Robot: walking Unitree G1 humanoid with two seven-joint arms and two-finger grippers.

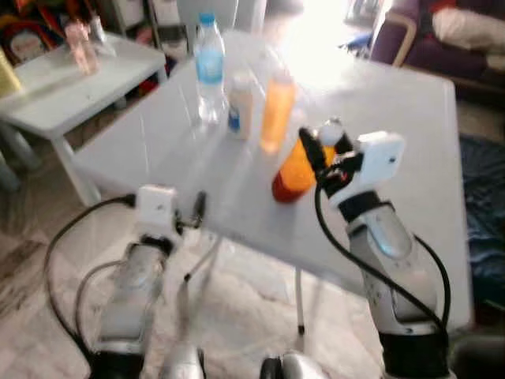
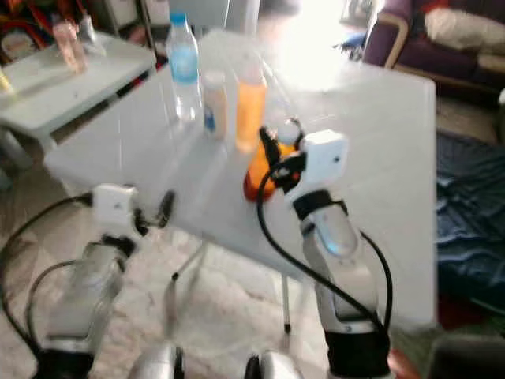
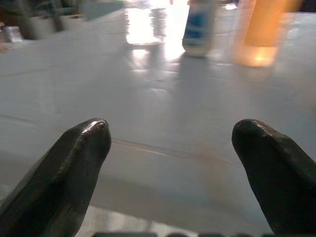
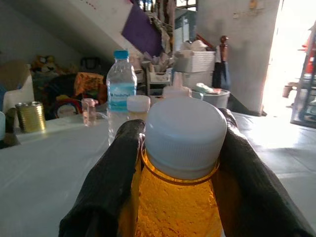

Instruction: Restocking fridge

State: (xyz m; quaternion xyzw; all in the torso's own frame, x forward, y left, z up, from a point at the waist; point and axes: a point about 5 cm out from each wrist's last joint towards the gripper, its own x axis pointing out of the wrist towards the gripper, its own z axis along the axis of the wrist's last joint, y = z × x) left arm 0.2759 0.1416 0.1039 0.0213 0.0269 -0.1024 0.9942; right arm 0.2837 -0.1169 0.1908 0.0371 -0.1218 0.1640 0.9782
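You have three bottles on the worktop: one water bottle, one small white bottle and one tall orange bottle, plus one amber bottle held up at 4 o'clock from it.

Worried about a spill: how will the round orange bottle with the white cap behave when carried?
The round orange bottle looks nearly full, so probably heavy. The right gripper clamps just under its white cap; the smooth plastic might slip and swing.
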